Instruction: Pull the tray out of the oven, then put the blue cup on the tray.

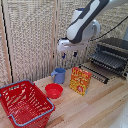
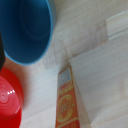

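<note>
The oven (image 1: pixel 113 56) stands at the 3 o'clock side of the exterior view, on the light wooden bench (image 1: pixel 95 107). Its door (image 1: pixel 94 73) is folded down toward the bench, and the tray (image 1: pixel 109 60) of dark parallel bars projects forward out of the opening, above the lowered door.

The blue cup (image 1: pixel 59 75) stands upright on the bench near the scene's centre, against the slatted screen (image 1: pixel 30 35) behind it. The red bowl (image 1: pixel 54 90) sits just beside the cup at its 6 o'clock. A red and yellow box (image 1: pixel 80 80) stands upright at the cup's 3 o'clock, between cup and oven door, with a narrow strip of bare bench on either side of it. A red basket (image 1: pixel 24 103) with a blue rim fills the 8 o'clock corner, close to the bowl's edge.

The gripper (image 1: pixel 69 55) hangs above the cup and clear of it, with open air between the fingers (image 1: pixel 64 56) and the cup rim. The fingers point downward and hold nothing; they stand wide apart.

In the wrist view the cup (image 2: pixel 27 27) shows its open mouth from above, the bowl (image 2: pixel 9 102) lies close beside it, and the box (image 2: pixel 66 100) shows its top edge, with bare bench (image 2: pixel 80 30) between them. A dark finger edge shows at the far left of this view.

The widest free bench surface lies at 5 o'clock, in front of the box and the door.
</note>
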Robot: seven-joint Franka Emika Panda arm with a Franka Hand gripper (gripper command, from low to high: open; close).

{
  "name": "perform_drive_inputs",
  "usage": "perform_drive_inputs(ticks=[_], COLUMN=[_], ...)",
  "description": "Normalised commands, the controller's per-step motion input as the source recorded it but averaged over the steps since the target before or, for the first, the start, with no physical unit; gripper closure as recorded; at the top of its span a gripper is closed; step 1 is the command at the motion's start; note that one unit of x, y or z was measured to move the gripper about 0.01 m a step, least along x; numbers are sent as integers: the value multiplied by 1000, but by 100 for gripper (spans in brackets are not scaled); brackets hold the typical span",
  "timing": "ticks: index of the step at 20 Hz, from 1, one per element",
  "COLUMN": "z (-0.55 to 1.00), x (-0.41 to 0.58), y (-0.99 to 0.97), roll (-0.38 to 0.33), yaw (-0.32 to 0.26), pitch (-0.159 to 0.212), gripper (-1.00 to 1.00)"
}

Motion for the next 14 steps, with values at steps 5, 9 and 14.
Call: perform_drive_inputs(ticks=[5, 9, 14], z=[282, 246, 317], x=[398, 255, 134], y=[-109, -9, -59], roll=[232, 173, 118], yaw=[-66, -80, -83], pitch=[46, 152, 158], gripper=[-100, -100, -100])
